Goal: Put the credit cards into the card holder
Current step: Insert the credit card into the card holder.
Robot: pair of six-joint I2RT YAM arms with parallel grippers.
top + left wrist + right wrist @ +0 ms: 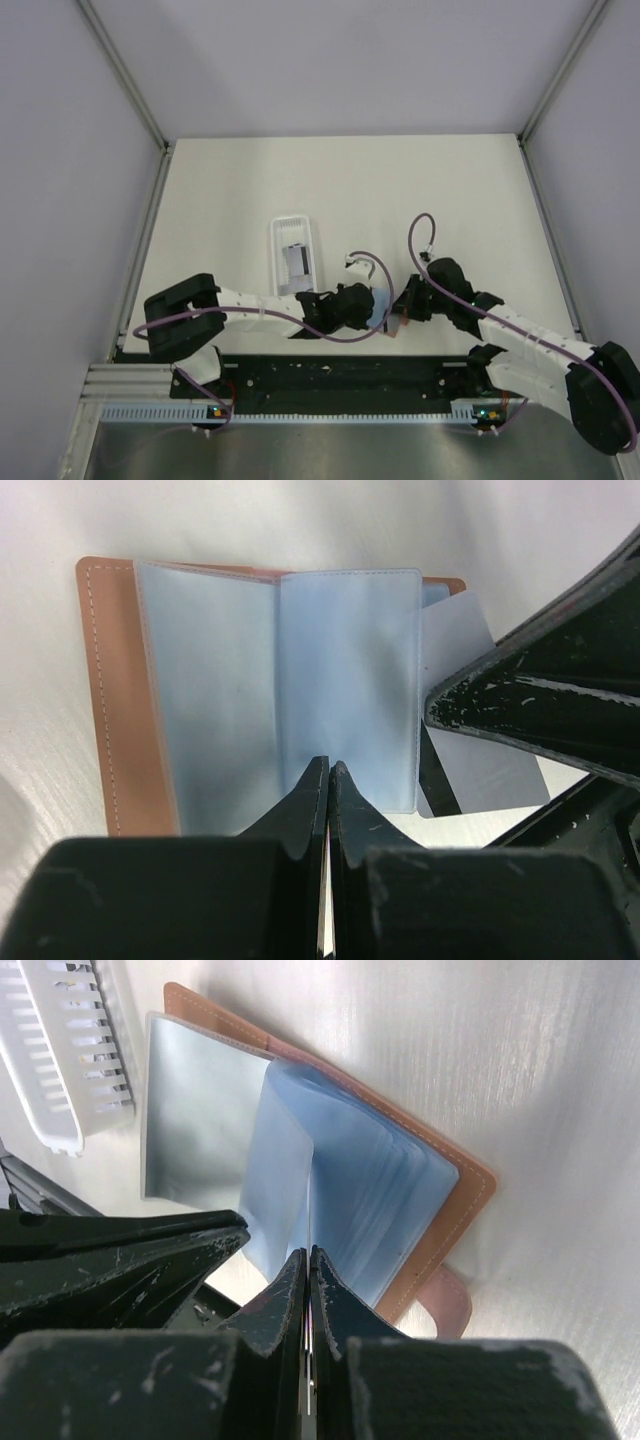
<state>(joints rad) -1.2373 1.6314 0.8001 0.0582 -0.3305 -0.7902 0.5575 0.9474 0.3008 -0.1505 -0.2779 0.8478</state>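
The card holder (120, 700) lies open on the table, with an orange-brown cover and pale blue sleeves. It also shows in the right wrist view (464, 1208) and in the top view (393, 326), between the two grippers. My left gripper (328, 765) is shut on the near edge of one blue sleeve and holds it apart from the others. My right gripper (308, 1252) is shut on a silvery credit card (470, 660) with a dark stripe. The card stands edge-on (311, 1210) in the gap between the sleeves. In the top view the left gripper (372, 305) and right gripper (408, 303) nearly touch.
A white plastic tray (276, 250) lies just beyond the left gripper with a dark-striped card (293, 260) in it. Its slotted end shows in the right wrist view (60, 1050). The black base rail (330, 375) runs along the near edge, close in front of the holder.
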